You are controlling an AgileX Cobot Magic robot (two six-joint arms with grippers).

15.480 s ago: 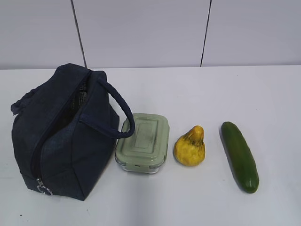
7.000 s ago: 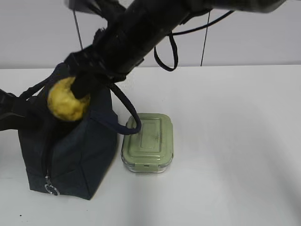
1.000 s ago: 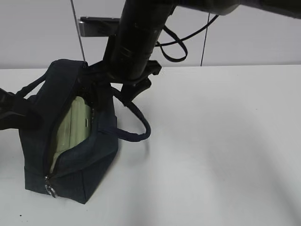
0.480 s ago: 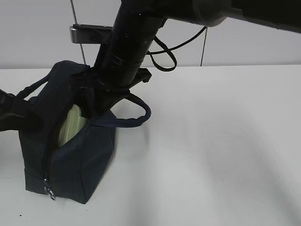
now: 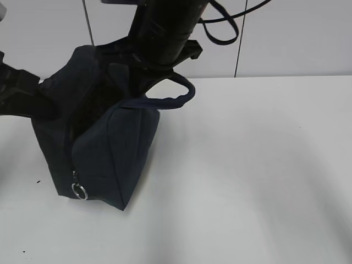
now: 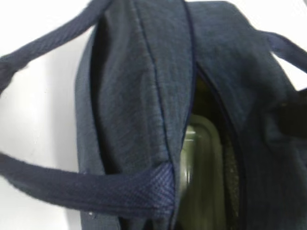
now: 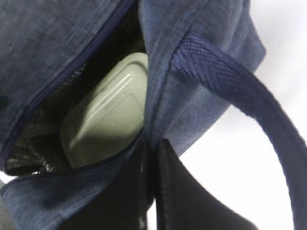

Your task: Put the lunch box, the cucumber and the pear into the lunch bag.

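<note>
The navy lunch bag (image 5: 104,137) hangs tilted, held up off the white table (image 5: 253,165); its silver zipper ring (image 5: 80,191) dangles at the low front corner. My right gripper (image 7: 152,160) is shut on the fabric rim of the bag's opening, beside a strap handle (image 7: 240,91). The lunch box (image 7: 108,115), sage lid up, lies inside the bag and also shows through the opening in the left wrist view (image 6: 201,177). My left arm (image 5: 22,91) presses at the bag's left side; its fingers are hidden. The cucumber and the pear show in no view.
The right arm (image 5: 165,27) comes down from above onto the bag's top. A looped handle (image 5: 173,96) sticks out to the right. A grey panelled wall (image 5: 297,33) stands behind the table.
The bag has been raised and shifted right, its mouth pulled narrower. The lunch box, visible in the opening from outside before, is now hidden in the exterior view.
</note>
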